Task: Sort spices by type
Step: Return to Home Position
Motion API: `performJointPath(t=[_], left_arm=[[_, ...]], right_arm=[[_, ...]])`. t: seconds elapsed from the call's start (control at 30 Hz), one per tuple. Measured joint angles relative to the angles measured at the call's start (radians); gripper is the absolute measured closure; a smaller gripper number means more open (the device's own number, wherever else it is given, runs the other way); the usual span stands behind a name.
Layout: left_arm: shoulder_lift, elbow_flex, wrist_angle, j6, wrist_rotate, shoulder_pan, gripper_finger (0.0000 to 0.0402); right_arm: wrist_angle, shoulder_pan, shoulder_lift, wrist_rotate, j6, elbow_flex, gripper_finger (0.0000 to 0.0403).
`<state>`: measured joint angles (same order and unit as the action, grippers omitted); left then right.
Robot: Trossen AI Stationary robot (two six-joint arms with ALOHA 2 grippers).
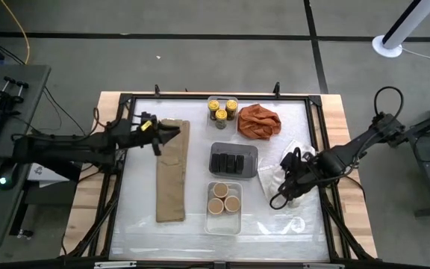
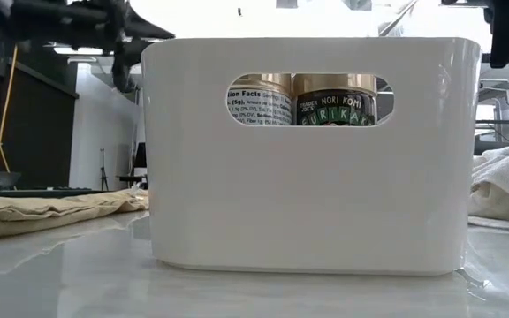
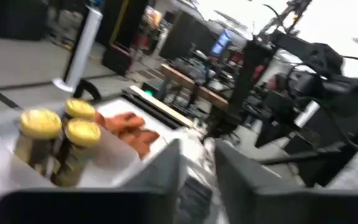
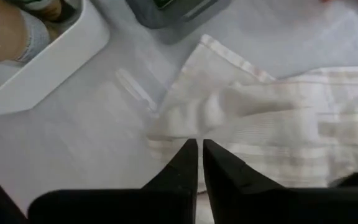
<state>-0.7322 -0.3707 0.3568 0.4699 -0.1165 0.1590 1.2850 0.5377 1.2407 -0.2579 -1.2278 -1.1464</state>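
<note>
Now sorted, jars (image 1: 222, 110), tins (image 1: 231, 161), tubs (image 1: 224, 198) grouped sep.

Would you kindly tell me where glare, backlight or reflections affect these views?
Low view: bright background behind the white bin blows out, leaving the arms above as silhouettes; the glossy table shows pale reflections. Left wrist view: far background washed out, yellow-lidded jars evenly lit. High view: soft sheen along the table's near edge. Right wrist view: even light, no glare on the white towel.
</note>
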Motion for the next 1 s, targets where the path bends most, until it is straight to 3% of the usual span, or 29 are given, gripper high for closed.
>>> performJointPath(t=[0.1, 0.33, 0.6, 0.8, 1.0], left_arm=[[0.091, 0.082, 0.002, 0.055, 0.052, 0.006, 0.0386], [0.266, 0.276, 0.101, 0.135, -0.061, -0.123, 0.0399], [0.351, 0.36, 0.096, 0.084, -0.249, -0.257, 0.0401], [0.378, 0.36, 0.029, 0.05, -0.232, -0.256, 0.0402], [0.378, 0.36, 0.011, 0.142, -0.2, -0.258, 0.0401]], right_arm=[[-0.025, 0.0, 0.011, 0.004, -0.005, 0.003, 0.0387], [-0.055, -0.018, 0.023, 0.003, 0.006, 0.003, 0.04], [-0.229, -0.104, 0.023, 0.003, 0.081, 0.003, 0.0402], [-0.201, -0.121, 0.014, 0.023, 0.084, 0.003, 0.0402], [-0.231, -0.117, -0.086, -0.003, 0.084, 0.062, 0.0402]])
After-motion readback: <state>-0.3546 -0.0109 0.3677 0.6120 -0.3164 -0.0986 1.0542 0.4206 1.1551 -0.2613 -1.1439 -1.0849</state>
